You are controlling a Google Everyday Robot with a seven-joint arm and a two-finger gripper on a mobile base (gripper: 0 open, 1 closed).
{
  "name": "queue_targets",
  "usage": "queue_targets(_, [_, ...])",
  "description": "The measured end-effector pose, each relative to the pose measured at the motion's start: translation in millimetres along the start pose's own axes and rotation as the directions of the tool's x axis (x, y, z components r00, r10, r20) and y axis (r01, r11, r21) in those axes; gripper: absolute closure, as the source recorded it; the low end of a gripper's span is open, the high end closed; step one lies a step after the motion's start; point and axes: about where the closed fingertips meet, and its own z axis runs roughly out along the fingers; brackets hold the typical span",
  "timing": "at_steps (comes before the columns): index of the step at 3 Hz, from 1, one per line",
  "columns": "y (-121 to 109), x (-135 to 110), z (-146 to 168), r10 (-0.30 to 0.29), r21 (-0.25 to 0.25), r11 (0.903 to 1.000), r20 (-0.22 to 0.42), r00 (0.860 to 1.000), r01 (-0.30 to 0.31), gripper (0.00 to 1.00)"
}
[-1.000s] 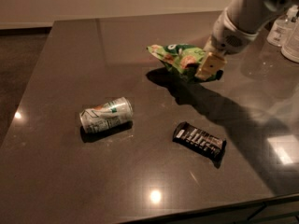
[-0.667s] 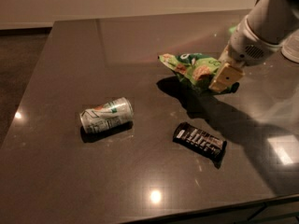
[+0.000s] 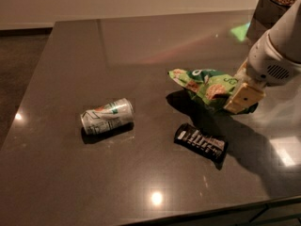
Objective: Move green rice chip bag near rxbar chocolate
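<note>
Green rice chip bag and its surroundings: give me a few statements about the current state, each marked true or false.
1. The gripper grips the green rice chip bag at its right end. True.
2. The bag touches the rxbar chocolate. False: they are apart; the bar lies flat on the table, nearer the camera.
3. The soda can stands upright. False: it lies on its side.
4. In the camera view, the can lies left of the bar. True.
</note>
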Motion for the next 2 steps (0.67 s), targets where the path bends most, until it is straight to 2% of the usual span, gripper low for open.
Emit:
queue_targets(1, [15.4, 8.1, 2.5, 0.009, -0.001, 1.0, -0.019, 1.0, -0.009, 0.47])
queue_targets(2, [18.7, 6.4, 6.2, 0.015, 0.008, 0.9999, -0.012, 1.0, -0.015, 0.23])
